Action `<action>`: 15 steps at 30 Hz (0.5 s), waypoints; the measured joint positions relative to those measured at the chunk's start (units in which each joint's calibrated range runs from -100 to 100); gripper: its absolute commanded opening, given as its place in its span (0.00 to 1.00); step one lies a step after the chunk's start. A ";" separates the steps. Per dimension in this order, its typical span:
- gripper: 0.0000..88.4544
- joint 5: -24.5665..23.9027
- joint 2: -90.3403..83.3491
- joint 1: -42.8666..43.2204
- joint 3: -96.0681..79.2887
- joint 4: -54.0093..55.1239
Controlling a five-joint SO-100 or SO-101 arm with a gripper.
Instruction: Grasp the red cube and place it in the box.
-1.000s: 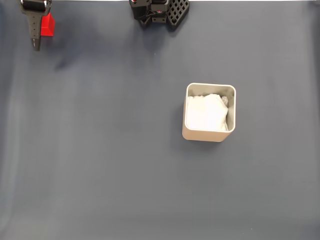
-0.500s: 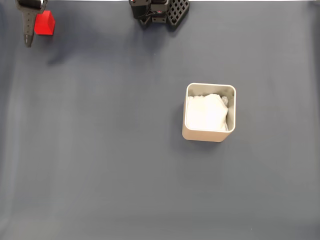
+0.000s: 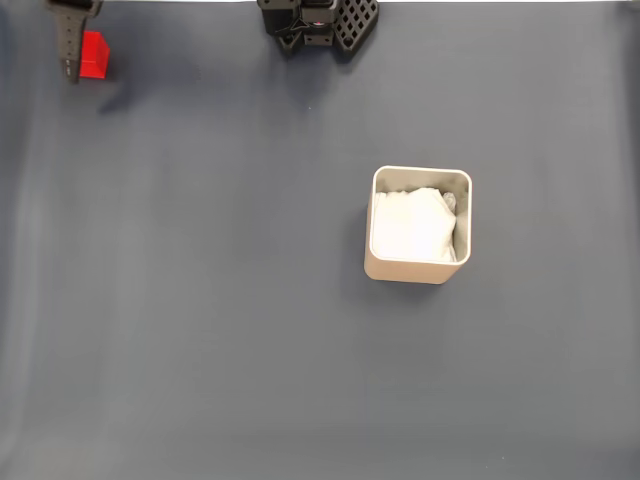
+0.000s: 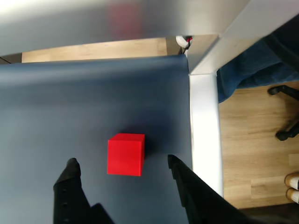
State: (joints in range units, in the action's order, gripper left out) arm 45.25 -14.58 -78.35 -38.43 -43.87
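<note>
The red cube [image 3: 96, 56] sits on the dark mat in the far top-left corner of the fixed view. One dark finger [image 3: 68, 45] of my gripper stands right beside it on its left. In the wrist view my gripper [image 4: 121, 161] is open, with the red cube [image 4: 125, 154] resting on the mat between its two fingertips and touching neither. The box [image 3: 420, 173], beige with white padding inside, stands right of the mat's centre, far from the cube.
The arm's black base [image 3: 320, 20] is at the top middle edge. In the wrist view the mat's edge and a white table frame [image 4: 203, 135] run close to the cube's right, with wooden floor beyond.
The finger has drawn back toward the top edge, swinging left and then back right against the cube's side. The cube stays at about the same spot.
</note>
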 measured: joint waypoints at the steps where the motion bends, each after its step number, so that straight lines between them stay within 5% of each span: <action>1: 0.51 0.00 0.00 0.00 0.00 0.00; 15: 0.51 0.00 -1.16 0.00 -3.73 0.00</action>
State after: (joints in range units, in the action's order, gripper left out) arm 45.25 -15.74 -78.35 -42.17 -43.87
